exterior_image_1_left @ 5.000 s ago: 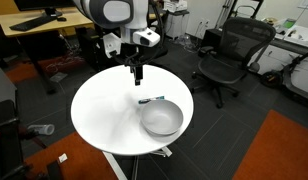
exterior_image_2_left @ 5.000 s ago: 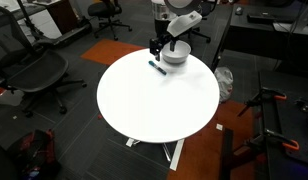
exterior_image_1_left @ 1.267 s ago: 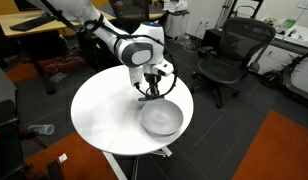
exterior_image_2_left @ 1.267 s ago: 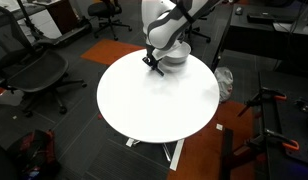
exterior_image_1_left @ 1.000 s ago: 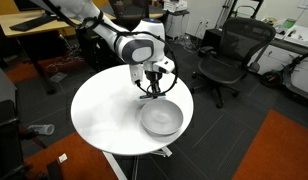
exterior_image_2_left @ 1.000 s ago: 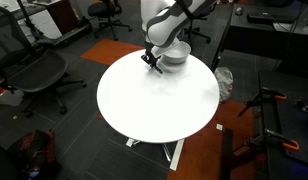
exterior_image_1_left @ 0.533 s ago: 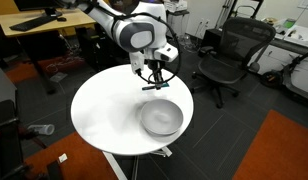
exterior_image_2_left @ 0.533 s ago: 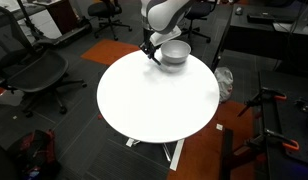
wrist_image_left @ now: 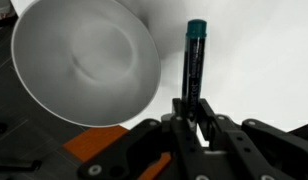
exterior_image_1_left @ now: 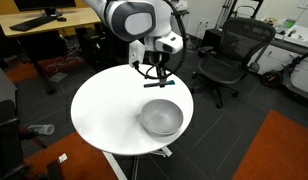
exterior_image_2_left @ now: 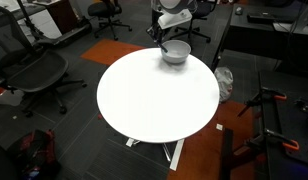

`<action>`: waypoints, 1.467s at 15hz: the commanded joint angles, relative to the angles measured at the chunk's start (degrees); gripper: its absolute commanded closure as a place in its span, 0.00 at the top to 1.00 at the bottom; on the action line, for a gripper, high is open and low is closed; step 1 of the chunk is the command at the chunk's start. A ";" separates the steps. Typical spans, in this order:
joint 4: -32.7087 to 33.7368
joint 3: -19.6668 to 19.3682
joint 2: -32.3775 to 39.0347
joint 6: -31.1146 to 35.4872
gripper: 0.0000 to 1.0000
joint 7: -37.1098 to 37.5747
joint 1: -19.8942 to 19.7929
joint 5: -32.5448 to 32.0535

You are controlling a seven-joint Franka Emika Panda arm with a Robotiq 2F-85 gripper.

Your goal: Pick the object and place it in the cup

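In the wrist view my gripper [wrist_image_left: 192, 108] is shut on the object [wrist_image_left: 194, 60], a thin dark stick with a teal tip that points away from the jaws. The cup [wrist_image_left: 54, 90], a wide shallow silver bowl, lies to the left of the stick over the white table. In both exterior views the gripper [exterior_image_1_left: 157, 80] [exterior_image_2_left: 161, 38] hangs above the table, up and just beside the cup [exterior_image_1_left: 161, 128] [exterior_image_2_left: 175, 59]. The object [exterior_image_1_left: 154, 86] shows as a short dark line at the fingertips. The bowl looks empty.
The round white table [exterior_image_1_left: 99, 110] [exterior_image_2_left: 154, 100] stands on a single pedestal. Black office chairs [exterior_image_1_left: 226, 55] [exterior_image_2_left: 34, 75] surround it. A wooden desk [exterior_image_1_left: 39, 25] is at the back, and orange carpet [exterior_image_1_left: 284, 150] lies to one side.
The gripper has risen off the table with the object held in it and shifted a little toward the cup. The cup has not moved.
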 commanded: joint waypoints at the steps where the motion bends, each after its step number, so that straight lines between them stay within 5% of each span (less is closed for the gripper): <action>1: -3.43 -0.72 -3.34 -0.43 0.05 2.07 -0.55 0.98; 17: -5.24 -2.79 -2.02 -1.33 0.05 4.93 -4.18 2.97; 18: -5.14 -2.91 -1.91 -1.77 0.44 5.15 -4.10 2.98; 22: -5.55 -3.13 -2.32 -1.59 0.65 5.34 -3.91 3.07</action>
